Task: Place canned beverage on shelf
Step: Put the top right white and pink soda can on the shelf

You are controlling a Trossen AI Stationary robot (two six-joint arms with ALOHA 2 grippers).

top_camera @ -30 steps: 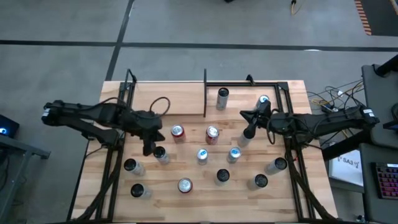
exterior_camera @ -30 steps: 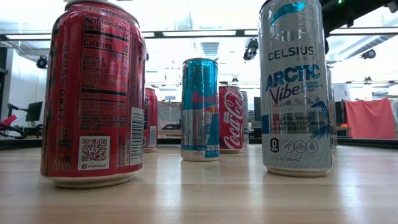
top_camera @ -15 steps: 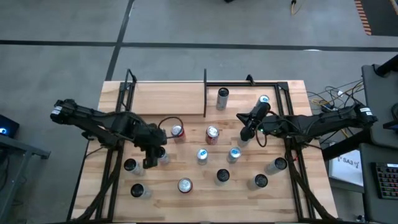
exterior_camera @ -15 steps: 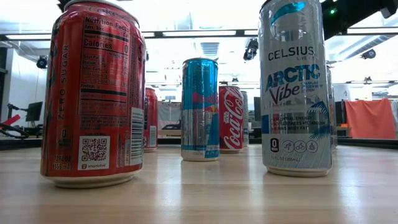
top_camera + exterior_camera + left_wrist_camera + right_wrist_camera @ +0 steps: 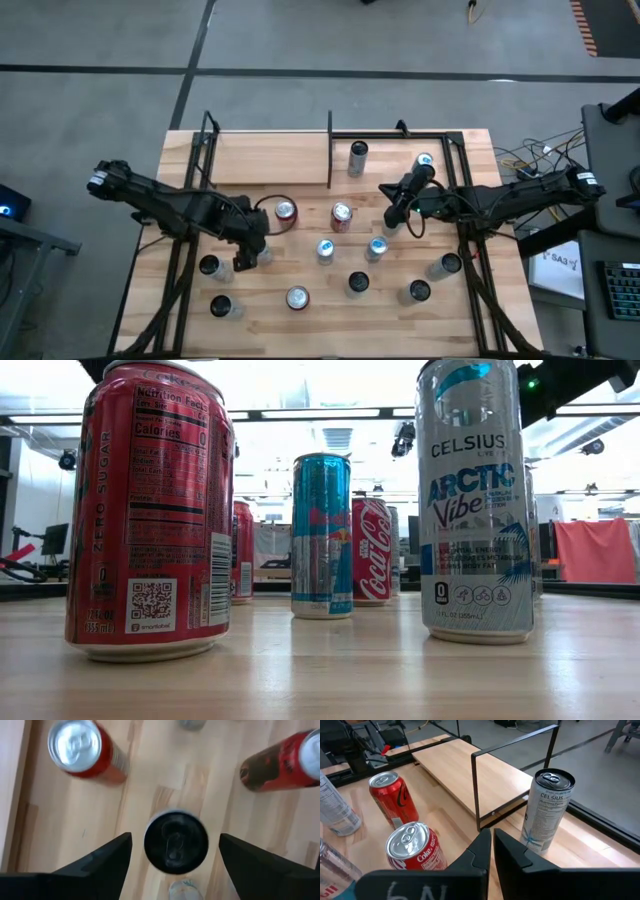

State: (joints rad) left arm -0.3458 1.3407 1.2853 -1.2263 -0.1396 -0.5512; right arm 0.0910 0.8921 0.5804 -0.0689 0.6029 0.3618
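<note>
Left wrist view: a black-topped can is seen from directly above, standing upright between the two spread fingers of the left gripper. Clear gaps are visible on both sides, so the can is bracketed but not clamped. The can's long axis is vertical, with the pull-tab end facing up toward the wrist.

In the high view, the left gripper is positioned over the left-centre of the table, among the loose cans. The shelf, a pale plywood panel at the far left of the table, is seen to carry no can. Two cans, a dark-topped can and a blue-topped can, stand in the far zone to the right of the shelf.

The right gripper is held above the centre-right of the table with its fingers pressed together on nothing. A Celsius can and two Coca-Cola cans are visible beyond it.

The task is judged to be at an early stage: no can has been lifted. Closing on the can, lifting, transfer to the shelf and release remain to be performed.
</note>
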